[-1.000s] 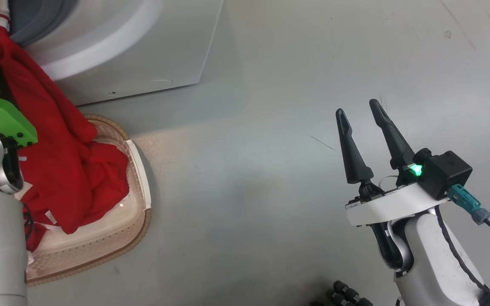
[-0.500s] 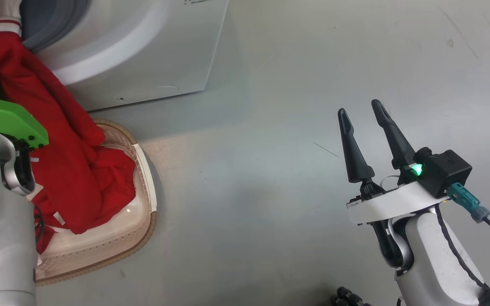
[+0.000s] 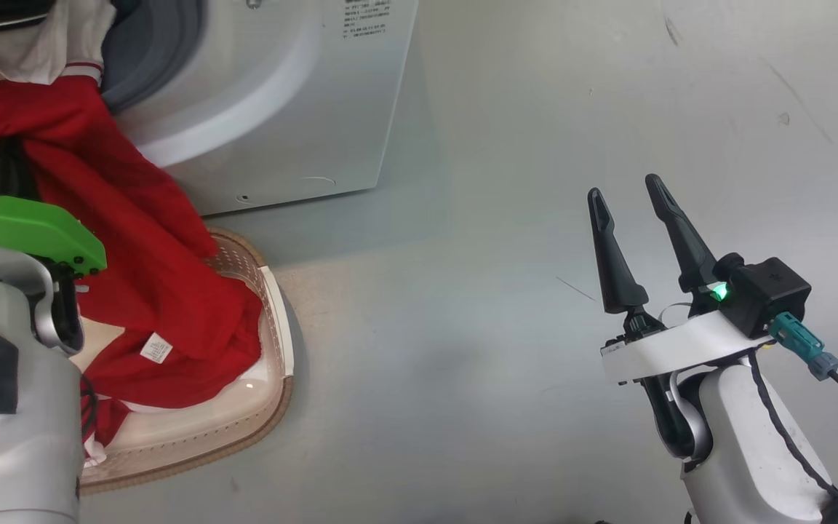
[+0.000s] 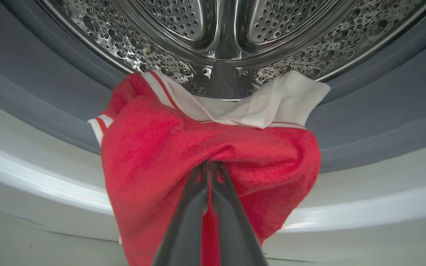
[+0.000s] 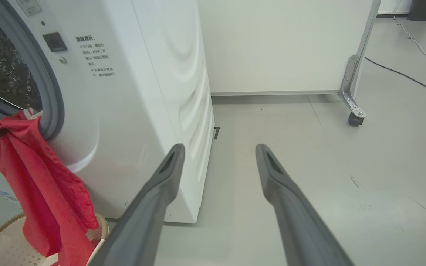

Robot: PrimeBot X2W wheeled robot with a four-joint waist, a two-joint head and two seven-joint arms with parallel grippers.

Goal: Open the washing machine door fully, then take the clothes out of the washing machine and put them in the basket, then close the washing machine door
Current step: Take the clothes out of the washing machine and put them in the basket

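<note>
The white washing machine (image 3: 273, 109) stands with its porthole uncovered; its door is out of view. Red and white clothes (image 4: 154, 155) hang from the steel drum (image 4: 227, 37) over the grey gasket and down into the cream basket (image 3: 277, 364) on the floor. My left gripper (image 4: 210, 164) is shut on a fold of the red cloth at the porthole's lower lip. In the head view the clothes (image 3: 135, 240) drape past my left arm (image 3: 12, 407). My right gripper (image 3: 626, 193) hovers open over bare floor, well right of the washer, with nothing between its fingers.
A white panel on a castor leg (image 5: 353, 92) stands behind the washer's side. A cable (image 5: 405, 75) runs along the floor at the far right. The grey floor (image 3: 463, 327) stretches between the basket and my right arm.
The head camera has shifted, bringing more of the washer and basket into view. My left gripper has shut on the red cloth. The right arm has risen slightly.
</note>
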